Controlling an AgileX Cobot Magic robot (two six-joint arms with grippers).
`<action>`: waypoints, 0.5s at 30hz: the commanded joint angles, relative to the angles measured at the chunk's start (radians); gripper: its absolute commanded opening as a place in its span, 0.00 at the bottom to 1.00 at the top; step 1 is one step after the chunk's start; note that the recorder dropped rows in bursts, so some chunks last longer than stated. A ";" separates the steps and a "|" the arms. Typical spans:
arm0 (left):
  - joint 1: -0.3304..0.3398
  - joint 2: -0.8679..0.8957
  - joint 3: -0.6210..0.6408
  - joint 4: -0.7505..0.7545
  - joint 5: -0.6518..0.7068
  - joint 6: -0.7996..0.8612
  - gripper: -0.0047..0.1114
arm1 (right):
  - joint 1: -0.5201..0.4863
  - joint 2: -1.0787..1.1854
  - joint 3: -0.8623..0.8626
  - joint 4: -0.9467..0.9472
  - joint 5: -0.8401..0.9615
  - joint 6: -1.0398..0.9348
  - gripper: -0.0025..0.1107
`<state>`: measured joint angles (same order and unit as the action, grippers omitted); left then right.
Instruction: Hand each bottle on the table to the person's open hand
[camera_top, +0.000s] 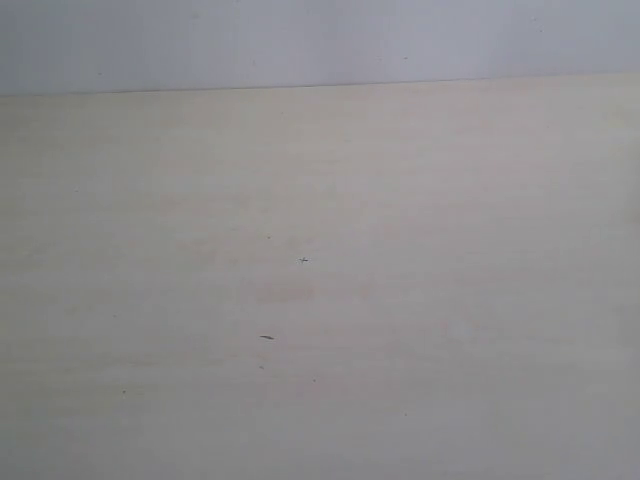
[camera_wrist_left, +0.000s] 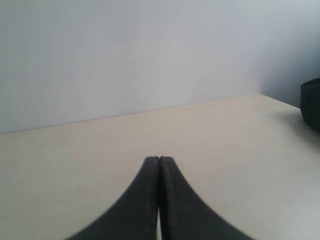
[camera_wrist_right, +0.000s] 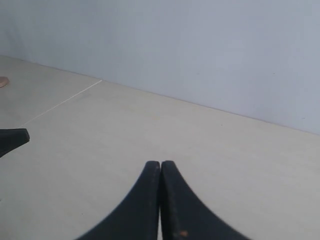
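Okay, left pincer (camera_wrist_left: 159, 161) first: both black jaws are pressed flat together, tip against tip, with nothing between them. It hangs well above the tabletop (camera_top: 420, 300), pointing toward the pale grey wall (camera_top: 300, 40) at the far edge. Off to one side in my left wrist view, a dark rounded shape (camera_wrist_left: 311, 102) pokes in at the frame edge and throws a soft shadow on the wood; too little of it shows for me to name it.

Over to the right pincer (camera_wrist_right: 160, 164): same story, jaws fully closed on each other, gripping nothing, high above the pale beige surface. A thin seam (camera_wrist_right: 65, 101) runs across the tabletop toward the wall. At the frame edge I get a black pointed tip (camera_wrist_right: 14, 137), and further back a tiny pinkish sliver (camera_wrist_right: 2, 81), skin-toned, too small to call.

From the exterior camera the tabletop fills nearly everything, wood grain faint, with 1 small speck (camera_top: 302, 260) near the middle and 1 dark dash (camera_top: 266, 337) just below it. Where the bottles sit, I cannot tell from these 3 views.
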<state>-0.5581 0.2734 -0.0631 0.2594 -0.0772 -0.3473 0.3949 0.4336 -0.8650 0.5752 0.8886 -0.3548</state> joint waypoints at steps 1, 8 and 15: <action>0.003 -0.006 0.005 0.000 -0.008 0.003 0.04 | 0.001 -0.003 0.000 0.003 -0.001 -0.010 0.02; 0.003 -0.006 0.005 0.000 -0.008 0.003 0.04 | -0.001 -0.049 0.035 -0.075 -0.046 -0.159 0.02; 0.003 -0.006 0.005 0.000 -0.008 0.003 0.04 | -0.073 -0.214 0.266 -0.088 -0.382 -0.179 0.02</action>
<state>-0.5581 0.2734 -0.0631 0.2594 -0.0772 -0.3473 0.3551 0.2716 -0.6862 0.4966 0.6507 -0.5140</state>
